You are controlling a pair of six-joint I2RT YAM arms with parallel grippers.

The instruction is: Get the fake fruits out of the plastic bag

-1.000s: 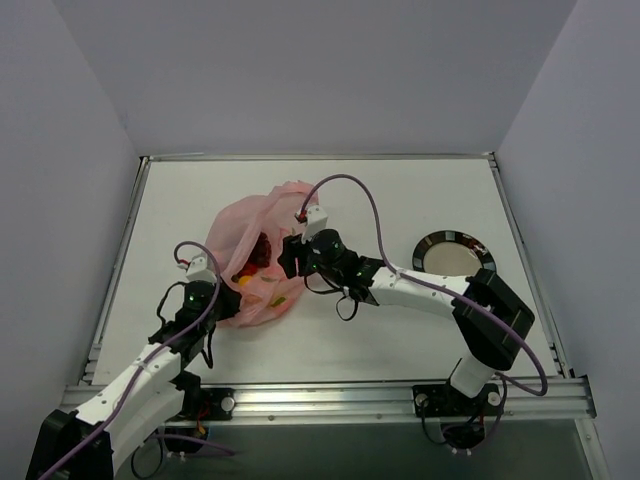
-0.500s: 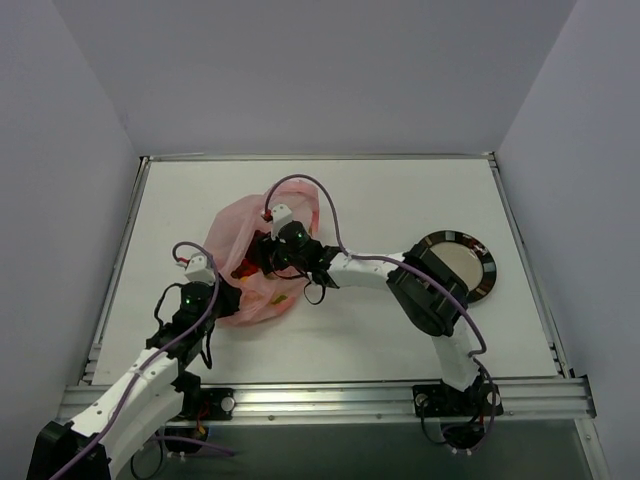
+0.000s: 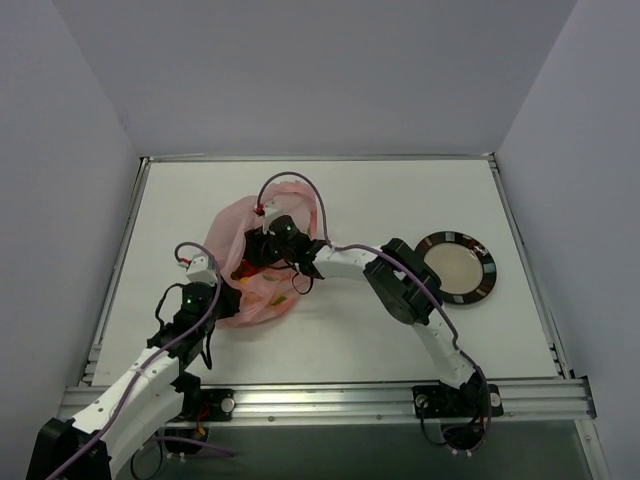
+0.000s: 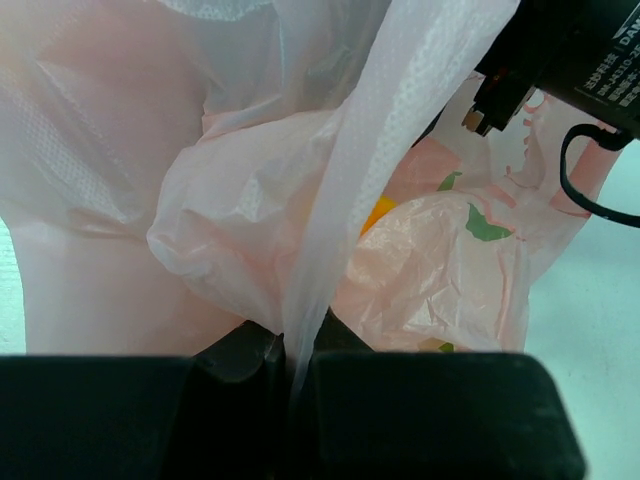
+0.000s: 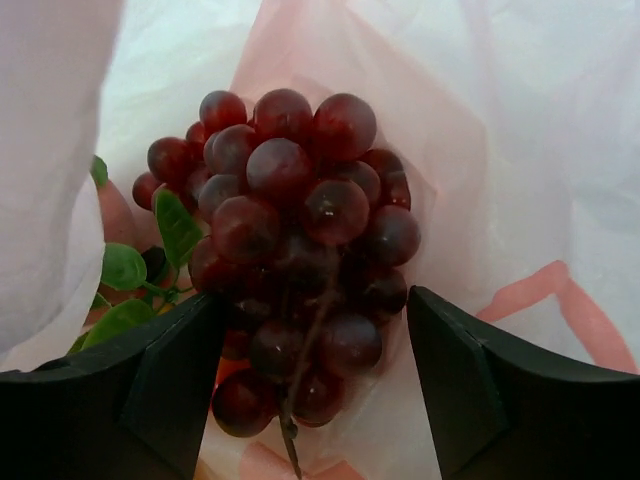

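Bright diffuse light; faint shadows; wrist views soft.

Robot lab bench: white tabletop (image 3: 400, 200), plain pale walls (image 3: 300, 70) on three sides, aluminium mounting rail (image 3: 330, 398).

Black housing (image 4: 585, 45), upper right of left wrist view: white capitals "DAM", cut off by the picture's edge.
Second line, same housing: small white characters, seemingly "310-2", partly cut off and uncertain.
Plastic bag (image 4: 250, 210): green and pink printed patches, not legible as letters.
Top and right wrist views: no readable text.
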